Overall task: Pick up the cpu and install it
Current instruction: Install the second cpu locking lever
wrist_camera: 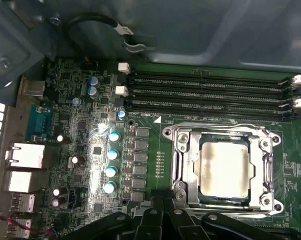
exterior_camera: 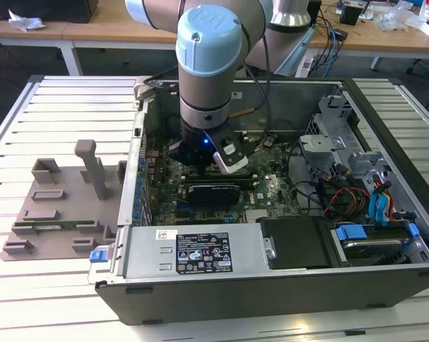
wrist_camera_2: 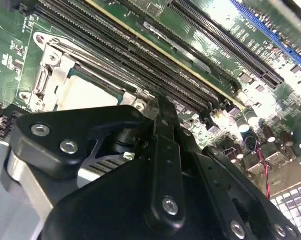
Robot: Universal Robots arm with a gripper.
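Note:
The cpu [wrist_camera: 224, 167] lies flat in the metal socket frame [wrist_camera: 182, 165] on the green motherboard, its silver top facing up; it also shows in the second wrist view as the cpu [wrist_camera_2: 85, 93]. My gripper [wrist_camera: 163, 212] hangs low inside the open computer case [exterior_camera: 385, 135], just beside the socket and holding nothing that shows. Its black linkage [wrist_camera_2: 163, 150] points toward the socket's edge. In the exterior view the arm's wrist [exterior_camera: 204, 107] reaches straight down over the board and hides the socket.
Long memory slots [wrist_camera: 210, 90] run beside the socket. A black card [exterior_camera: 211, 192] lies on the board near the wrist. A power supply [exterior_camera: 193, 253] and drive cage [exterior_camera: 343, 142] crowd the case. A grey fixture tray [exterior_camera: 58, 206] sits outside, at the exterior view's left.

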